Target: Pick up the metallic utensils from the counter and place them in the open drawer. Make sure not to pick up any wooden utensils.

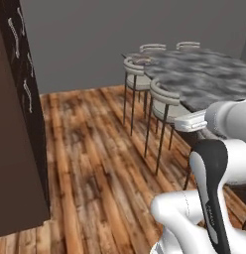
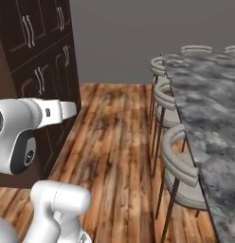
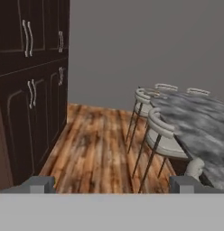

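Gripper (image 3: 112,184) fingers spread wide and empty, aimed down the wood floor (image 3: 98,144) beside the marbled counter (image 3: 199,126), no utensils or drawer in sight near it, so risk of clipping the bar stools (image 3: 161,135) when swinging toward the counter.

floor: wood planks (image 1: 90,149) | left: dark cabinets (image 2: 39,61), silvery pulls | stools (image 3: 161,137) lined up at the slab's edge | back: grey wall (image 1: 95,34)
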